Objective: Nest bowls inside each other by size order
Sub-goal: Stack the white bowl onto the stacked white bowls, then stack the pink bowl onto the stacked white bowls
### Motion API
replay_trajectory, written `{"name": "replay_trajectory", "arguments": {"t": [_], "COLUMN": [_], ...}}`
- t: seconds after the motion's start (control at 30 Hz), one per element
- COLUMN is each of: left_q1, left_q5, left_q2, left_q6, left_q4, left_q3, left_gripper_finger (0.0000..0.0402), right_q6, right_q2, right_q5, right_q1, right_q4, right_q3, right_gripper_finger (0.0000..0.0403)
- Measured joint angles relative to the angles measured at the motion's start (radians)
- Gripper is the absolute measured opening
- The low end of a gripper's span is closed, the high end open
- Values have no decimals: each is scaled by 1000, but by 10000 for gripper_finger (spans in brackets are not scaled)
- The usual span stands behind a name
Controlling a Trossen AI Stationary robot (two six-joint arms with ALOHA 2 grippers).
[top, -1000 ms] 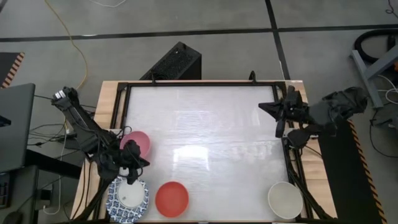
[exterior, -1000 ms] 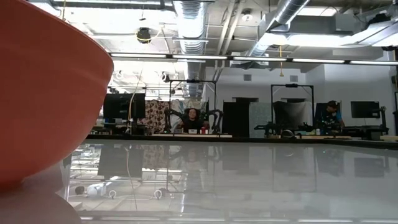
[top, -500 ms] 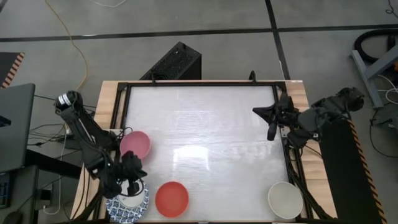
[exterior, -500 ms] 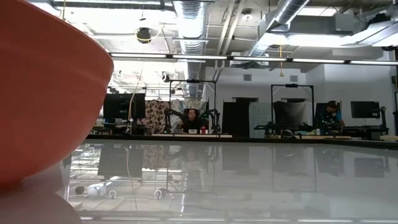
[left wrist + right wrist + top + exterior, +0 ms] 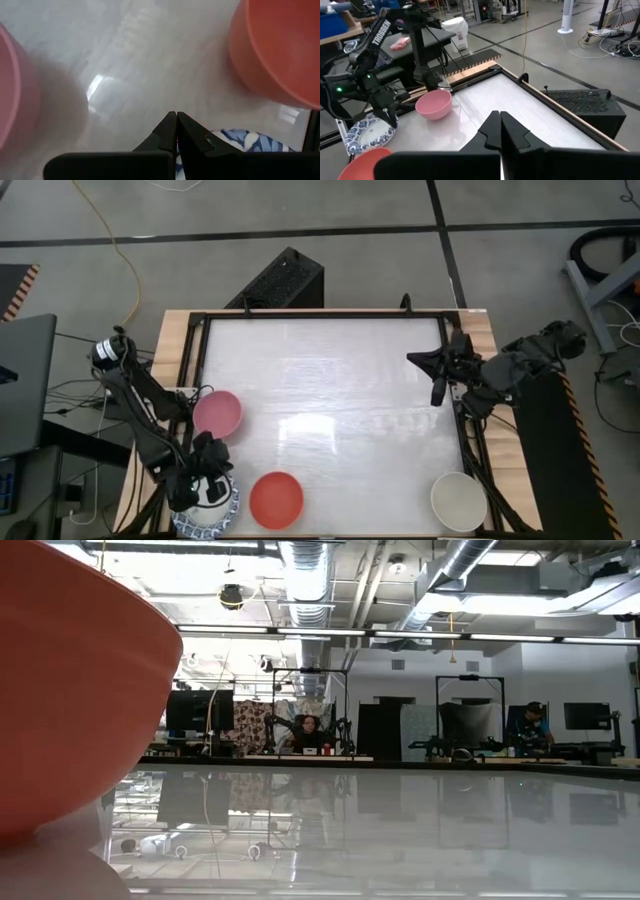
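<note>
Left end effector (image 5: 207, 485), fingers closed and empty, hangs over the blue-and-white bowl (image 5: 226, 508) at the bench's (image 5: 330, 380) near-left corner, apparently just above it; pink bowl (image 5: 217, 412) and red bowl (image 5: 276, 499) flank it. Right end effector (image 5: 437, 377), closed, waits far off.

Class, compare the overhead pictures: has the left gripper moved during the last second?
Yes. The left gripper, shut, has moved from beside the pink bowl toward the table's near edge, and now hangs over the blue-and-white bowl.

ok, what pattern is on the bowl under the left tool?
Blue-and-white patterned rim with a white centre, on the bowl; the right wrist view shows it best.
</note>
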Motion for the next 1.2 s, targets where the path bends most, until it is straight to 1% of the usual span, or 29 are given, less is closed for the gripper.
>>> {"name": "replay_trajectory", "arguments": {"t": [0.07,0.2,0.33,0.43,0.57,0.63,0.73,0.87,0.93,1.03,1.13,1.2], "left_q1": [-2,-3,-3,1,20,36,71,118,142,177,215,234], "left_q5": [13,-1,-80,-139,-181,-187,-147,-47,-2,68,155,179], "left_q2": [4,-4,-24,-50,-91,-109,-133,-159,-166,-166,-162,-161], "left_q6": [-10,-13,-18,-17,-10,-23,-22,25,57,128,213,277], "left_q4": [5,25,0,-61,-166,-239,-350,-446,-456,-451,-447,-446], "left_q3": [0,1,28,65,127,163,204,224,224,223,223,222], "left_gripper_finger": [0,0,0,0,0,0,0,0,0,4,24,47], "right_q6": [0,0,0,-1,5,17,19,20,23,52,84,100], "right_q2": [-1,-1,0,-1,2,18,52,103,128,154,170,184], "right_q5": [0,-1,-2,-2,-3,-4,-6,-7,-11,-53,-106,-129], "right_q1": [0,0,0,0,0,-2,-10,-10,-10,-16,-28,-33], "right_q4": [2,2,7,21,23,26,25,25,26,24,25,26], "right_q3": [0,0,0,0,0,1,1,1,1,1,1,1], "right_gripper_finger": [10,10,10,10,10,10,11,11,11,11,11,11]}}
